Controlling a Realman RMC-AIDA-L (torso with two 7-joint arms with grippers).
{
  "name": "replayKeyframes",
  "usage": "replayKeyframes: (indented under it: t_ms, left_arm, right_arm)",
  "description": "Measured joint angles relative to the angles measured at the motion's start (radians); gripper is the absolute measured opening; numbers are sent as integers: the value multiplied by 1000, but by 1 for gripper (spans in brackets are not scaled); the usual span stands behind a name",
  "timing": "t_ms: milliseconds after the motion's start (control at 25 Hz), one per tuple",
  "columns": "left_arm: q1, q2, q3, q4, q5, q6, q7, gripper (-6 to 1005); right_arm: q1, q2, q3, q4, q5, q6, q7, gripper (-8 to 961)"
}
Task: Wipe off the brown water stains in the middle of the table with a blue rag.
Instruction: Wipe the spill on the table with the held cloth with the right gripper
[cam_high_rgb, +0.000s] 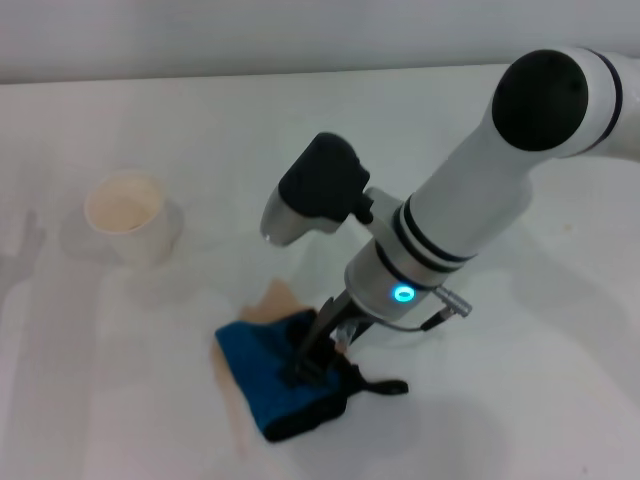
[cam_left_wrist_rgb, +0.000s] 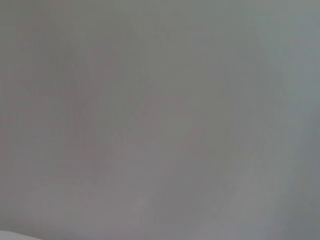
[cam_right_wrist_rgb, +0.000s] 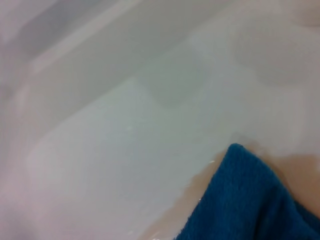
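The right pincer (cam_high_rgb: 318, 352) presses down, clamped on the bunched bright blue rag (cam_high_rgb: 275, 375), pinning it over the pale tan puddle (cam_high_rgb: 272, 300) at the white worktop's (cam_high_rgb: 520, 400) six o'clock so strokes soak it up.

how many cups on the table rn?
1. A white, beige-lined cup stands on the white table, to the robot's left of the blue rag under the right gripper.

Bright even light, faint shadows, blurred featureless left wrist view
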Motion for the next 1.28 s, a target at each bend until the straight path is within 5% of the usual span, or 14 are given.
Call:
replayKeyframes:
  t_ms: [640,1280]
  left_arm:
    - [18,-2,0,5,1,10,0,893]
    - [24,-5,2,11,6,13,0,893]
  right_arm:
    - [3,1,293,78,-243,-41,1,65]
    - [25,5,-3,71,29,-225,59,68]
